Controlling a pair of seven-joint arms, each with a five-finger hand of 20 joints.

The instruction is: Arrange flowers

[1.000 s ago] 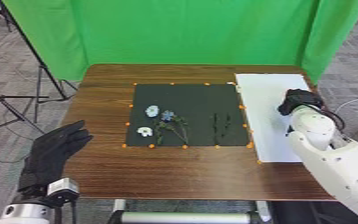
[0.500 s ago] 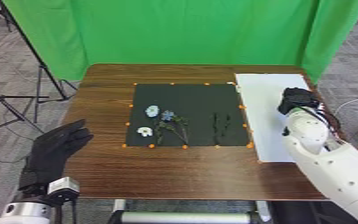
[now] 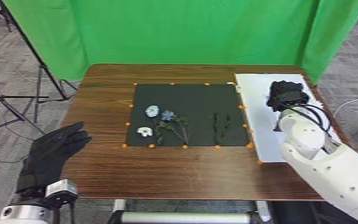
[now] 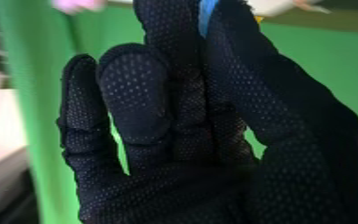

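Well, nearest of all, the robot's left hand (image 3: 53, 150), in a black fabric glove, is hanging at nine o'clock of the brown wooden table (image 3: 158, 172), its fingers lying straight and loose, gripping nothing. Farther in, on a black square mat (image 3: 189, 95), a white flower with a dark centre (image 3: 145, 131) is lying at eight o'clock, and two slim dark-green sprigs (image 3: 215, 127) are running side by side at four o'clock. Just beyond, a small blue flower on leafy green stems (image 3: 167, 116) is sitting near the mat's middle, and a pale blue-white bloom (image 3: 152, 111) is lying close beside it, towards ten o'clock. Farther still, at two o'clock of the table, the black-gloved right hand (image 3: 288, 95) is hovering over a long white board (image 3: 269, 142); in the right wrist view its thumb and a finger seem to be pinching a light-blue sliver (image 4: 208, 15), probably part of a flower, though I cannot tell which part. Several things could be going wrong from here: too hard a squeeze could be creasing the piece, and too light a one could be letting it slip or twist. If the hand is coming down low across the mat, a sleeve of glove or a trailing stem could be snagging the sprigs, or dragging the crowded blooms out of line.
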